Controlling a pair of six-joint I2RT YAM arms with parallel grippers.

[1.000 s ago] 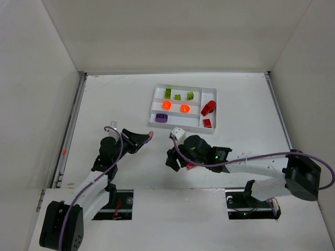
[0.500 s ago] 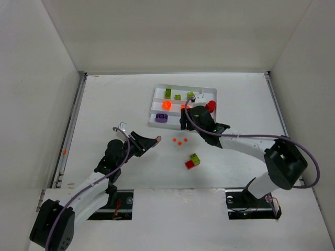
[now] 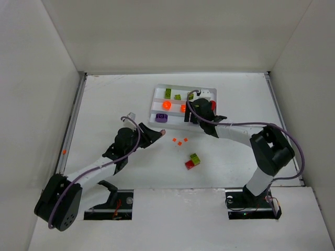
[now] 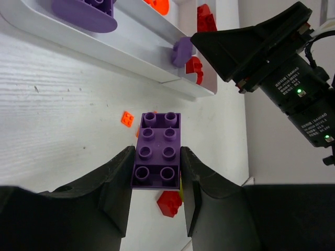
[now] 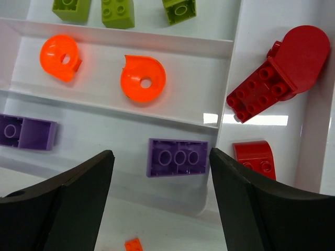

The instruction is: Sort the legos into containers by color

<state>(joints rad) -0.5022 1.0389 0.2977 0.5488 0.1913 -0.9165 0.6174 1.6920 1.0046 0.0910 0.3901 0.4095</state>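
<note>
1. Left wrist view: the left pincer point(image 4: 157, 172) is clamped on a purple brick point(image 4: 158, 149), studs toward the camera. It holds the brick above the counter point(image 4: 63, 125), just short of the white tray point(image 4: 104, 49). The fingers squeeze its long sides, which I judge suits lowering it lengthwise into a long slot.
2. The right pincer point(image 5: 159, 157) hovers over the tray with its fingers apart and nothing between them. It sits above the near slot, close to the crosswise end slot. It looks free to lift away, and it may need to, since it crowds the very slot the held brick belongs in.
3. Far slot: three lime green bricks point(image 5: 118, 13), spaced apart.
4. Middle slot: two orange round pieces point(image 5: 143, 78), not touching.
5. Near slot: two purple pieces point(image 5: 29, 132), one at each end, with bare floor between them for a third.
6. End slot: two red pieces point(image 5: 277, 73), the larger tilted with its rounded end toward the far corner.
7. Unsorted on the counter, near the tray: three tiny orange bits point(image 3: 179, 142). Farther back toward the arms, a green brick point(image 3: 194, 157) touches a red brick point(image 3: 189, 164).
</note>
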